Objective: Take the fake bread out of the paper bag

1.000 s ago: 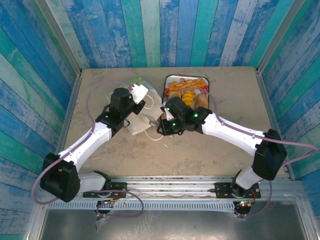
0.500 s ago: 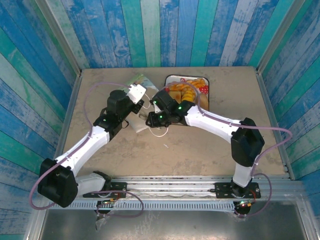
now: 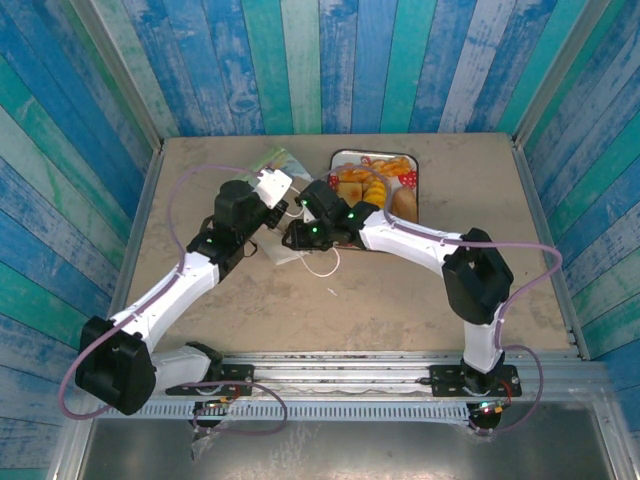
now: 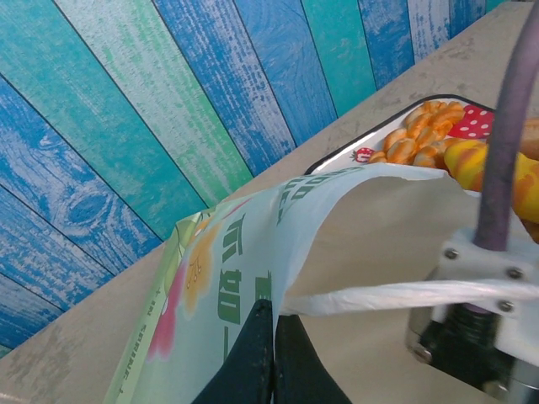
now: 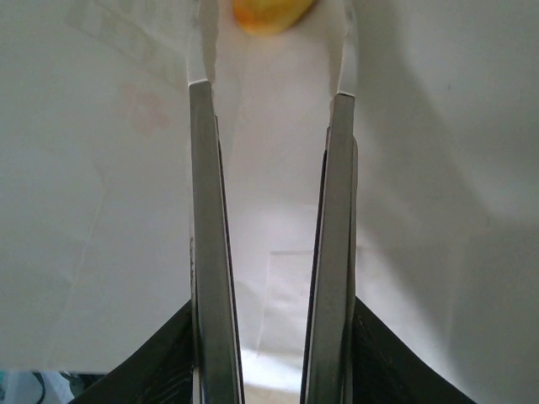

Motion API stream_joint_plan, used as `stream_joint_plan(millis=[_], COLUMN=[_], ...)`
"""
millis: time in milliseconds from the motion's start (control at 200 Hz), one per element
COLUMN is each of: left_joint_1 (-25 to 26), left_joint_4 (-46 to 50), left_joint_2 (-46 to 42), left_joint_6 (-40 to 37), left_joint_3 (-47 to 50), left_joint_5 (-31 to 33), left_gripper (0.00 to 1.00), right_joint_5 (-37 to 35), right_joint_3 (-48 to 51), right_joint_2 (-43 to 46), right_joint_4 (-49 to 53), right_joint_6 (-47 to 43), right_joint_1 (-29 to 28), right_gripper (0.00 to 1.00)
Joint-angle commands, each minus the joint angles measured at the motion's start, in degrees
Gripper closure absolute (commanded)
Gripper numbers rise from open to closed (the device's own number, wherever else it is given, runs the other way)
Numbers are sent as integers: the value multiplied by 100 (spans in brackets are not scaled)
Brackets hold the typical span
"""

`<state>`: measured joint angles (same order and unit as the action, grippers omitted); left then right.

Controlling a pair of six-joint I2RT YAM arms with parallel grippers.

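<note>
Tan tabletop (image 3: pixel 420 300); left fingers (image 4: pixel 253 358) closed on paper bag (image 4: pixel 354 227), right fingers (image 5: pixel 206 252) apart inside, fake bread (image 5: pixel 268 13) ahead

The left tool (image 4: pixel 271 318) pinches the paper bag (image 4: pixel 244 252) at its rim, fake bread (image 4: pixel 421 139) on the tray (image 4: pixel 337 155) behind.

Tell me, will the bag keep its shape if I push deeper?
Probably not: the bag looks like thin paper, its rim sagging where the left claw pinches it, so likely floppy. One pinch holds it up, so it seems light and may slide. The right claw, inside near a bread, could crumple it.
</note>
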<state>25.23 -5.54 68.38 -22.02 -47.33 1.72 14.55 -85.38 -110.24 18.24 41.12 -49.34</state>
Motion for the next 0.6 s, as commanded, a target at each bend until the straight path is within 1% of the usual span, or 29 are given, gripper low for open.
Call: stream_joint_plan(millis=[0, 225, 411, 471, 561, 596], left_joint_1=[8, 8, 8, 8, 8, 8], left_joint_4=[-160, -132, -112, -102, -96, -96], left_joint_2=[-35, 2, 18, 3, -10, -18], left_joint_6=[75, 84, 98, 93, 75, 69], left_joint_3=[-39, -89, -107, -102, -90, -83], left_joint_5=[-209, -340, -453, -452, -418, -386], left_gripper=[100, 100, 100, 100, 100, 100], right_joint_5=[162, 164, 221, 197, 120, 102], right_joint_3=[-42, -460, -617, -667, -690, -689], right_joint_2=[-202, -631, -889, -936, -923, -904], right_joint_4=[-547, -287, -242, -204, -151, -133], right_joint_6=[165, 286, 335, 330, 320, 304], right_joint_1=[49, 94, 105, 100, 109, 109], right_gripper=[58, 57, 58, 61, 73, 76])
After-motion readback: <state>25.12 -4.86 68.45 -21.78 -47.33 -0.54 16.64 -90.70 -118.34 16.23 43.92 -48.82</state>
